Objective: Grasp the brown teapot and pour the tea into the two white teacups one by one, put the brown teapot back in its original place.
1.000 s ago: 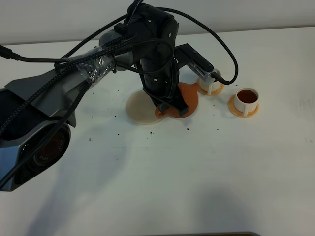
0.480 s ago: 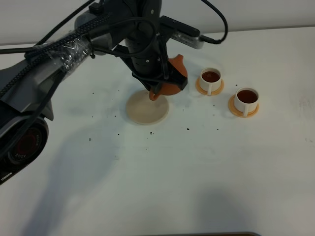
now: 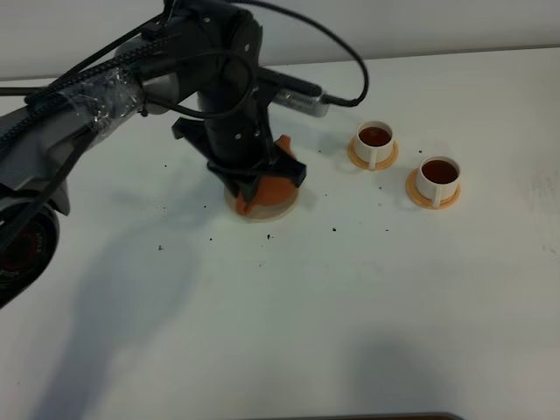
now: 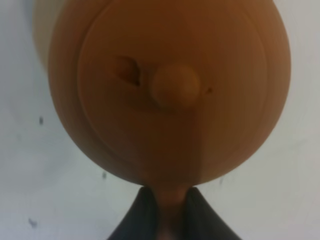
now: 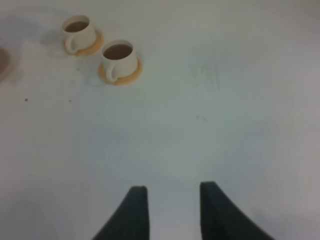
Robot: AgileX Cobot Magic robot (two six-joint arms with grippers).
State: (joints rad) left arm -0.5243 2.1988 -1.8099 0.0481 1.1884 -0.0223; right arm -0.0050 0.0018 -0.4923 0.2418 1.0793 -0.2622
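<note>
The brown teapot [image 3: 273, 189] is upright on or just above the pale beige coaster [image 3: 262, 215]; I cannot tell if it touches. My left gripper [image 3: 252, 179] is shut on its loop handle. In the left wrist view the teapot [image 4: 170, 90] fills the frame, and the fingers [image 4: 142, 217] pinch the handle. Two white teacups [image 3: 374, 142] [image 3: 437, 177] stand on orange-tan saucers to the right, both holding dark tea. My right gripper [image 5: 172, 205] is open and empty over bare table, far from the cups [image 5: 80, 32] [image 5: 119, 57]; it is out of the exterior high view.
White table [image 3: 350, 297] with small dark specks around the coaster. The left arm and its cables [image 3: 105, 79] reach in from the left. A faint smudge marks the table [image 5: 207, 75] to the right of the cups.
My left gripper has carried the teapot left to over the coaster. The teapot has gone from tilted to upright.
</note>
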